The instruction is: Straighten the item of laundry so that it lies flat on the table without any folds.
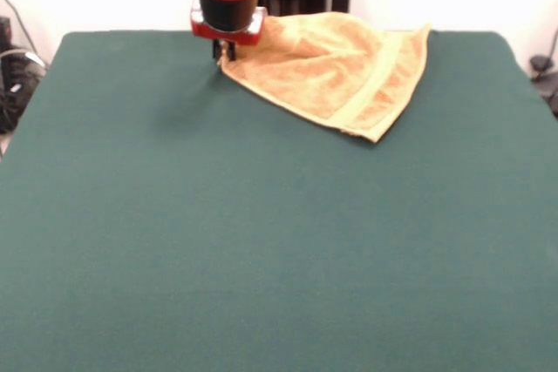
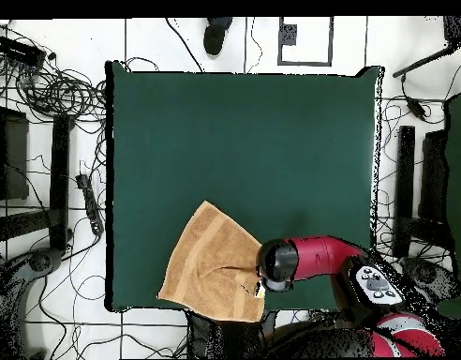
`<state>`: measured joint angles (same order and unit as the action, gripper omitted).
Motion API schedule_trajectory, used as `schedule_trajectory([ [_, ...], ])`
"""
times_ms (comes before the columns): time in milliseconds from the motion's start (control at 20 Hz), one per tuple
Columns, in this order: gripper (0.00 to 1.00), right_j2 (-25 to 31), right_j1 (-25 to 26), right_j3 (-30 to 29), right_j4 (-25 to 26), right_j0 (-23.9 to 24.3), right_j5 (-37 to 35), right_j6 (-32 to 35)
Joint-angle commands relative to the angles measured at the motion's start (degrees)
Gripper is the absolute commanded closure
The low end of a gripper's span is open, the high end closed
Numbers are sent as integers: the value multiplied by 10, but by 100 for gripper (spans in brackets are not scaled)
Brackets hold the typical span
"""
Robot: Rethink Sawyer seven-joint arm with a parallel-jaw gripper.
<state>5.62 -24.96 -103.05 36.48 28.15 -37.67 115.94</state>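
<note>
Towel [image 1: 336,67] rucked at counter [image 1: 261,241] far edge; fingers [image 1: 224,52] pinch its nine-o'clock corner. Best pulled low toward six o'clock, keeping cloth taut.

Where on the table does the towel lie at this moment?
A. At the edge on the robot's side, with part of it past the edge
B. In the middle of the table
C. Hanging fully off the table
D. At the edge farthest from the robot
A: in the overhead view the towel overlaps the table edge at the robot's base, and the pincer is at its corner.
</note>
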Motion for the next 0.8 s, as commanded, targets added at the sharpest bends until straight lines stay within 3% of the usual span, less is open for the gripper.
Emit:
schedule_trajectory([
  [50,100,-8,91,15,12,-12,113,86],
  [300,100,5,112,45,15,-8,115,61],
  [800,100,69,149,147,29,20,65,-62],
])
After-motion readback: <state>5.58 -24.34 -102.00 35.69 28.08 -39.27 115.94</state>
